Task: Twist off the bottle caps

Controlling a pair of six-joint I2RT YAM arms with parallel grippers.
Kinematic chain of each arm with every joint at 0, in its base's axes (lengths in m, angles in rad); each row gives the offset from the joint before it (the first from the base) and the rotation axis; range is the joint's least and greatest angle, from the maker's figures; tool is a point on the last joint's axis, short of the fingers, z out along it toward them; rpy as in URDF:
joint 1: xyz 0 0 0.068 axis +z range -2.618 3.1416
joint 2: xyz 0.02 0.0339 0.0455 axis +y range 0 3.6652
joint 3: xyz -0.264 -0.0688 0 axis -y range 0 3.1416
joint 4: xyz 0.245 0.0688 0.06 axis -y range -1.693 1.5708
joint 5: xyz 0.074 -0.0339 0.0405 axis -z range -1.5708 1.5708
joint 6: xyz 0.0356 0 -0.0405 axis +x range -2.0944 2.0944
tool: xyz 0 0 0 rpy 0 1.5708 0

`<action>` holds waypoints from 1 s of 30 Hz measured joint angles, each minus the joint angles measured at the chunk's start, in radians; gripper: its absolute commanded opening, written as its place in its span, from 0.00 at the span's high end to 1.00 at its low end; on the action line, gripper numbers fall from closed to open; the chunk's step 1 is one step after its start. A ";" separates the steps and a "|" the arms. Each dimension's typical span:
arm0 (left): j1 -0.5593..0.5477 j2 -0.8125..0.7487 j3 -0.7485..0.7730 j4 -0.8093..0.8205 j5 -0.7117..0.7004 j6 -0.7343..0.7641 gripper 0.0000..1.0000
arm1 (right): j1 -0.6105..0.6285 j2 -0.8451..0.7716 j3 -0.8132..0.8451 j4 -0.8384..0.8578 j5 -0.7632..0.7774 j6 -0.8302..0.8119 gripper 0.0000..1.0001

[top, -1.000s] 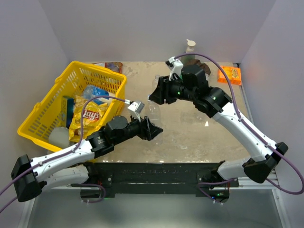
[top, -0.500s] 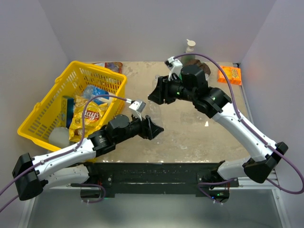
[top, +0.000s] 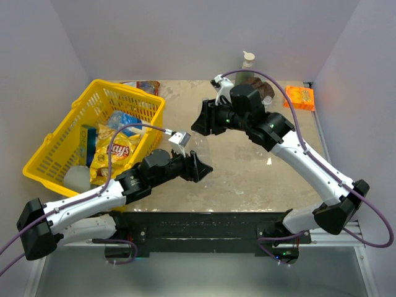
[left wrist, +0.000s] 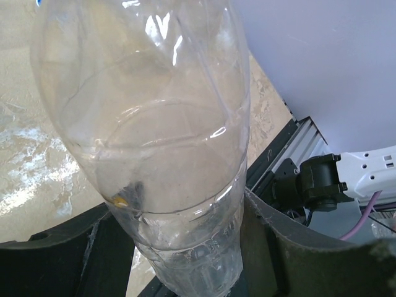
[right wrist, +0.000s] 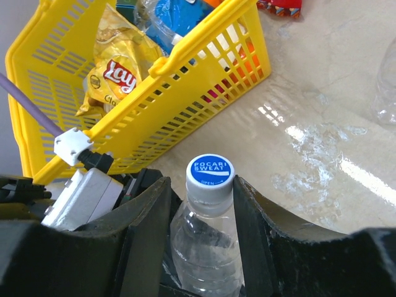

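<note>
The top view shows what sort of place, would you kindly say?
Probably a robot test cell, not a shop or home: plain walls box in a table, a left arm and right arm are bolted at its near edge, and a basket holds snacks.

Beige mottled tabletop [top: 247,176] enclosed by plain pale lilac walls [top: 204,31] at left, far and right; glare patches mark its glossy surface.

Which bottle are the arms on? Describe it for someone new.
Start at the yellow basket on the left. Just right of it, mid-table, is a clear bottle. It alone sits between two pairs of jaws, and its blue-topped cap reads Pocari Sweat.
</note>
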State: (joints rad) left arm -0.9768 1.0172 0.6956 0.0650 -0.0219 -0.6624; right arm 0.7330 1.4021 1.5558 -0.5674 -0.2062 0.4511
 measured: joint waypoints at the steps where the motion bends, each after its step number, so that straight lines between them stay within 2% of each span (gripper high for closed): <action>1: 0.000 0.000 0.000 -0.002 0.000 0.000 0.72 | 0.000 0.005 0.000 0.000 0.003 0.000 0.53; 10: -0.006 0.000 0.003 -0.001 0.006 0.001 0.72 | 0.006 0.017 0.000 0.002 0.006 -0.001 0.56; 17: -0.006 0.000 0.004 0.003 0.010 0.001 0.73 | 0.006 0.017 0.000 0.003 0.006 -0.006 0.78; 21: -0.006 -0.005 0.003 0.008 0.015 0.000 0.73 | 0.005 0.017 0.000 0.009 -0.009 -0.012 0.85; 26: -0.005 -0.064 -0.042 0.047 0.044 0.001 0.73 | -0.004 0.017 0.000 0.032 -0.111 -0.042 0.89; 30: 0.000 -0.130 -0.089 0.092 0.103 0.005 0.74 | -0.037 0.017 0.000 0.056 -0.288 -0.068 0.89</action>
State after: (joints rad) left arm -0.9771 0.8871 0.6067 0.1574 0.0811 -0.6575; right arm 0.6964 1.4193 1.5558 -0.5117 -0.4938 0.3836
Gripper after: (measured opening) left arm 0.634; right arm 0.361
